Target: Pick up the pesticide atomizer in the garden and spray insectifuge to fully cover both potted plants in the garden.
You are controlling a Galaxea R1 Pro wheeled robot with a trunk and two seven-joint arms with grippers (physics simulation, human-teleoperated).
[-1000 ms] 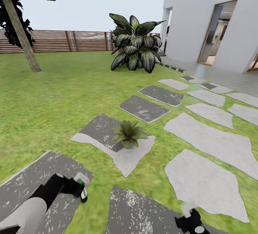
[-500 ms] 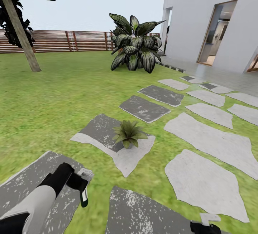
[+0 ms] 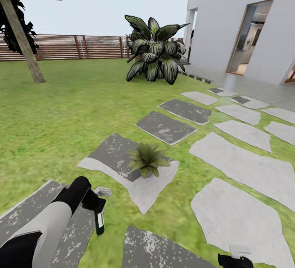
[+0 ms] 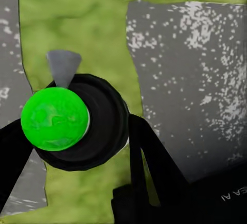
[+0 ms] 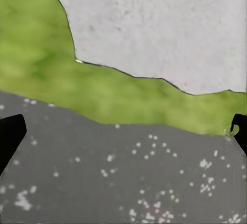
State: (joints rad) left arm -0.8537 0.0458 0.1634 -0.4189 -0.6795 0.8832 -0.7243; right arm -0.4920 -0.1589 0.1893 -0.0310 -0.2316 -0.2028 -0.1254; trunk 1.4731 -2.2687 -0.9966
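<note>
The pesticide atomizer (image 3: 99, 223), a slim dark bottle with a white label, hangs nearly upright over the grass edge at the lower left of the head view, with my left gripper (image 3: 97, 210) shut on it. In the left wrist view its green-lit top (image 4: 54, 119) faces the camera, and my left gripper (image 4: 77, 147) has a black finger (image 4: 149, 157) pressed on either side. One potted plant (image 3: 146, 160), a small green rosette, stands on a grey slab (image 3: 143, 188) ahead and to the right of the bottle. My right gripper (image 3: 234, 258) sits at the head view's bottom edge. The right gripper (image 5: 123, 134) is open over a slab.
Grey stepping slabs (image 3: 166, 126) run across the lawn toward the white house (image 3: 246, 26) and its open doorway. A tall striped-leaf clump (image 3: 155, 52) grows farther back. A tree trunk (image 3: 22, 36) leans at the far left before the brown slatted fence (image 3: 82, 46).
My left arm has pushed forward with the atomizer, whose bottle now hangs lower and nearer the plant. My right gripper has dropped toward the bottom edge. The camera shifted slightly.
</note>
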